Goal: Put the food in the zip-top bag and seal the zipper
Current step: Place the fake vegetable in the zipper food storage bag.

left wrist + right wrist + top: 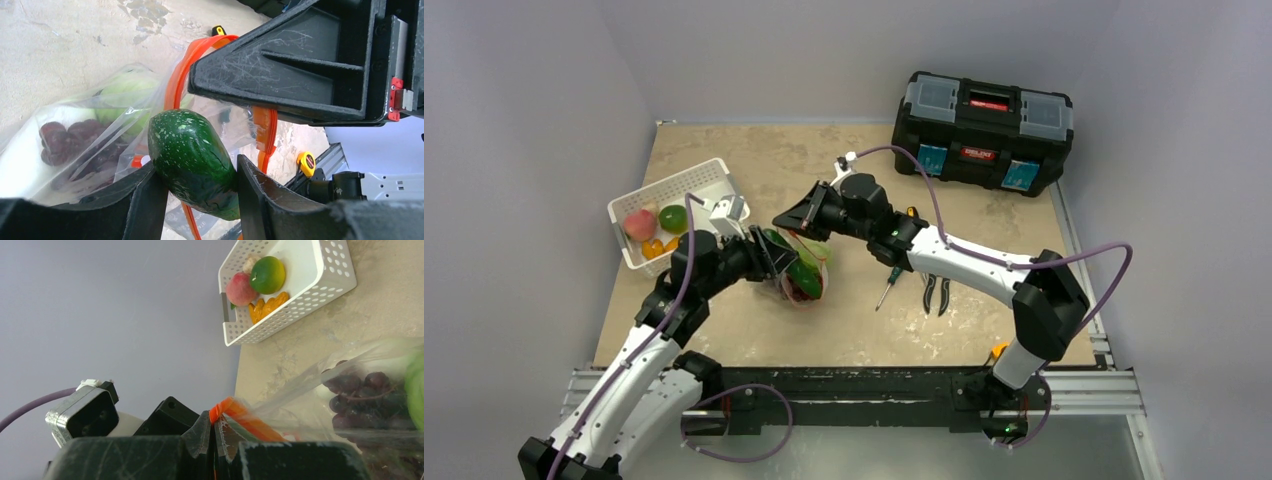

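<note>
left gripper (196, 169) is about half open with the dark green cucumber (190, 145) wedged between its fingers, right at the mouth of the zip-top bag (45, 130). right gripper (214, 429) is pinched tight on the orange zipper (242, 416), grapes (360, 395) already inside the bag

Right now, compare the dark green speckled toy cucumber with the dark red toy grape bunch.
The cucumber is one smooth speckled oblong; the grape bunch is a cluster of small dark balls. The cucumber is clamped in the left gripper at the mouth of the clear plastic zip-top bag; the grape bunch already lies inside that bag. Both are toy food.
</note>
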`<state>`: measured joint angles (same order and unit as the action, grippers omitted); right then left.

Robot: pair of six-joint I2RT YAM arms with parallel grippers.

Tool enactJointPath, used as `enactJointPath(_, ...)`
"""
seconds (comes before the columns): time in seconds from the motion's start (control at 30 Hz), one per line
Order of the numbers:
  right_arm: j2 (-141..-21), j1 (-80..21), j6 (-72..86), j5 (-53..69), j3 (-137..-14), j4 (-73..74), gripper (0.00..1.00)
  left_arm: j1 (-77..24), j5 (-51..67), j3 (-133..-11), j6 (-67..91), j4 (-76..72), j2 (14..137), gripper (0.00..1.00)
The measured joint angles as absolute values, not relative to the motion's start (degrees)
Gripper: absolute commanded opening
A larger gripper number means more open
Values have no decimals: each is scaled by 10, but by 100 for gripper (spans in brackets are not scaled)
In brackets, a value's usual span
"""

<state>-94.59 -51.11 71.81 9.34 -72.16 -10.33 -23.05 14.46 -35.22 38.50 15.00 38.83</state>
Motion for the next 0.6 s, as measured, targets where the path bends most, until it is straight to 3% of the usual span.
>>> enactJointPath(0.1, -941, -511, 717, 89, -717, -103, 0, -230, 148, -352, 388, 158, 384, 22)
enactJointPath(0.6, -941, -511, 716, 90, -716, -134, 0, -231, 161, -361, 394, 195, 354, 53)
